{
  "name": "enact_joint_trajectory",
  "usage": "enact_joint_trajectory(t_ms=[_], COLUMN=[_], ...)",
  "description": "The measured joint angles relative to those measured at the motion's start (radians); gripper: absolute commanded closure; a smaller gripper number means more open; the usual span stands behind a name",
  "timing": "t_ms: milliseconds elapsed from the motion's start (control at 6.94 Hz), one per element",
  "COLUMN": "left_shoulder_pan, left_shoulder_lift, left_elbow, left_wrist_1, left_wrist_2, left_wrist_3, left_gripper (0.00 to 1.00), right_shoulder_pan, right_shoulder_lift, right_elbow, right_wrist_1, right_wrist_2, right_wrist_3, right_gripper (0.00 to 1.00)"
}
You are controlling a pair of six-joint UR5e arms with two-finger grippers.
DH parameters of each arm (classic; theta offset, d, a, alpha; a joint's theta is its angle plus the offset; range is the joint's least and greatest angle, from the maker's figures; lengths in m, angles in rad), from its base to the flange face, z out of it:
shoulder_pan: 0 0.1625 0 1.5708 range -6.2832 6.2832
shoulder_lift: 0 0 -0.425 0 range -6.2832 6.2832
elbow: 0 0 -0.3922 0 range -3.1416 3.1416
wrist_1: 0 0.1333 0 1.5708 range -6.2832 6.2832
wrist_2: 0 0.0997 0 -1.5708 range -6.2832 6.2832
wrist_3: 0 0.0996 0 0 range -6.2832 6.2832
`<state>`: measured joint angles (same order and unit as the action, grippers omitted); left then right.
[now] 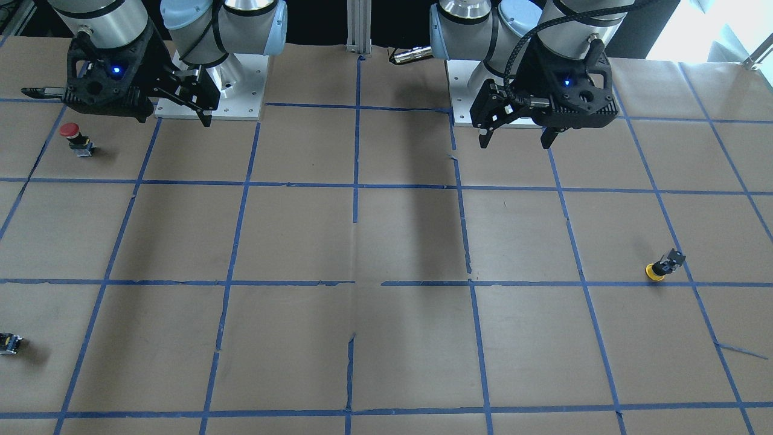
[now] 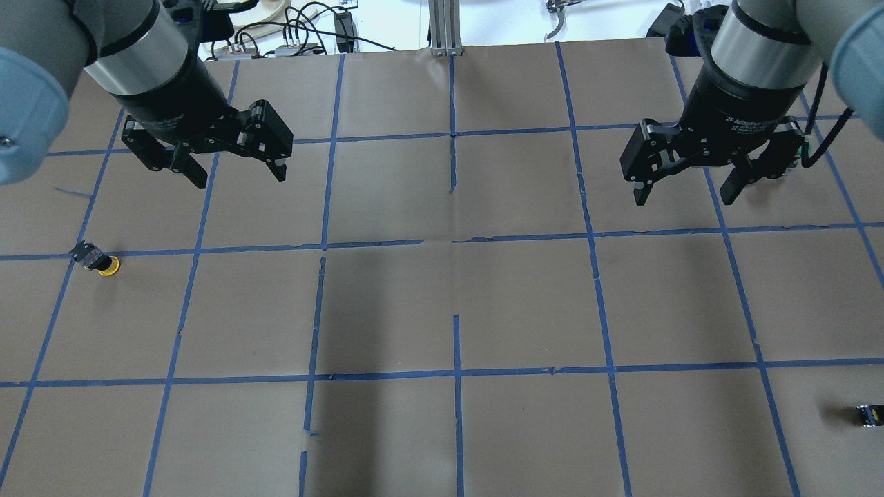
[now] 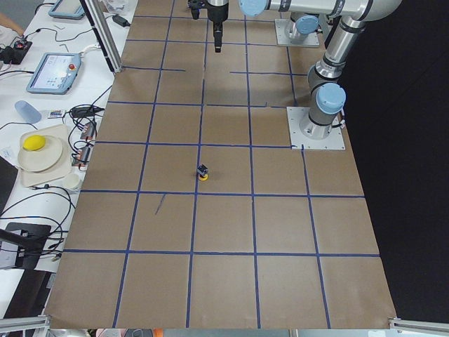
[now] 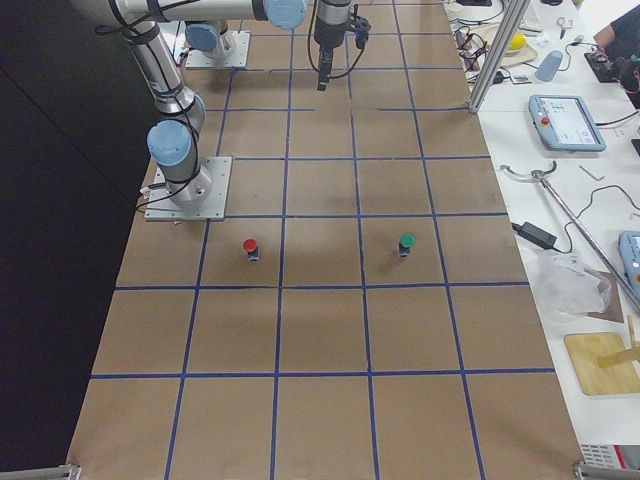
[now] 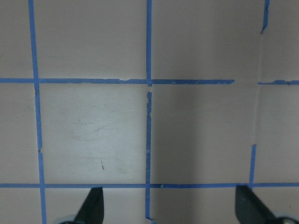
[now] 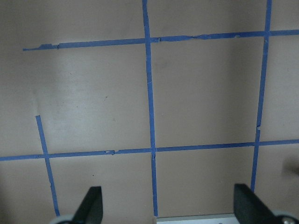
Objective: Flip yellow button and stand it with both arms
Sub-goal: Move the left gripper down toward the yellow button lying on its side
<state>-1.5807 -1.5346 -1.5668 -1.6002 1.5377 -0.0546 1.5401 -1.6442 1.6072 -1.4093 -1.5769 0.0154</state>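
The yellow button (image 1: 661, 266) rests on a blue tape line on the robot's far left, its yellow cap on the paper and its black-grey body pointing up. It also shows in the overhead view (image 2: 97, 260) and the exterior left view (image 3: 203, 173). My left gripper (image 2: 238, 176) is open and empty, held high near the robot base, well away from the button; it also shows in the front view (image 1: 514, 144) and the left wrist view (image 5: 170, 205). My right gripper (image 2: 684, 198) is open and empty on the other side (image 1: 116, 107), and its own wrist view (image 6: 169, 205) shows only paper.
A red-capped switch (image 1: 75, 138) stands near the right arm's base. A green-capped switch stands at the table's right end. It also shows in the exterior right view. Brown paper with a blue tape grid (image 2: 456, 373) covers the table.
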Motion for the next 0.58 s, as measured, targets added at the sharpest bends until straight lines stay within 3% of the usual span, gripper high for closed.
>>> enact_joint_trajectory(t_ms=[577], left_shoulder_pan=[0.112], left_shoulder_lift=[-0.001], left_elbow=[-0.023], left_wrist_1=[-0.004], left_wrist_2=[0.011], left_wrist_3=[0.159], left_gripper=[0.0], right_shoulder_pan=[-0.004], right_shoulder_lift=[-0.021], right_elbow=[0.029], right_wrist_1=[-0.015], right_wrist_2=[-0.003], right_wrist_3=[0.003], right_gripper=[0.0])
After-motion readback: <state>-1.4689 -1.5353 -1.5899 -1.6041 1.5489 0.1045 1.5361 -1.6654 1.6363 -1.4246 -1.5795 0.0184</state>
